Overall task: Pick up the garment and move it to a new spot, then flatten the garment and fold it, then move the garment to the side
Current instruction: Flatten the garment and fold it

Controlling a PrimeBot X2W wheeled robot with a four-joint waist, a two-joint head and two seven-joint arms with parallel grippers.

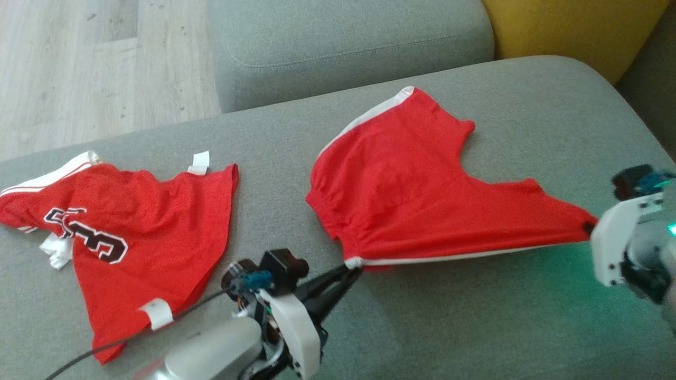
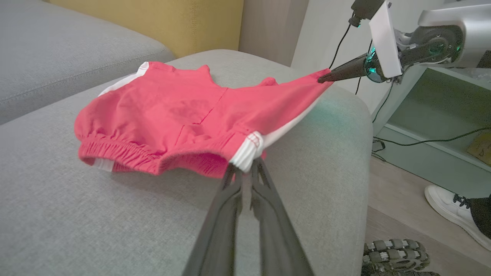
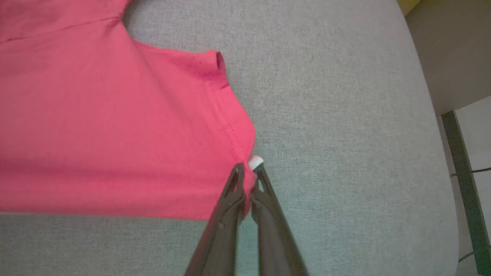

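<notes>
The red shorts [image 1: 417,195] lie spread across the right half of a grey sofa cushion [image 1: 475,327], stretched between the two arms along their near edge. The left gripper [image 1: 351,269] has its jaws clenched on the white-striped corner of the elastic waistband, at the end nearer the middle of the cushion. In the left wrist view this white strip bunches right at the dark fingertips. The right gripper [image 1: 589,228] has its jaws clamped on the hem corner of one leg, near the cushion's right end. In the right wrist view a small bit of white trim pokes out just past the tips.

The fabric between the two grips is pulled into a taut line with the white side stripe running along it. That edge seems to be raised a little off the cushion, though the angle makes this hard to judge. The far side of the shorts, including the other leg and the gathered waistband, rests on the cushion.

A red jersey [image 1: 158,227] with a black-and-white number lies flat on the cushion's left half, well apart from the shorts. Beyond it are another grey cushion [image 1: 343,42], a yellow cushion [image 1: 570,26] and a pale wooden floor [image 1: 79,68]. A person's foot in a white trainer [image 2: 452,209] stands on the floor beside the sofa.
</notes>
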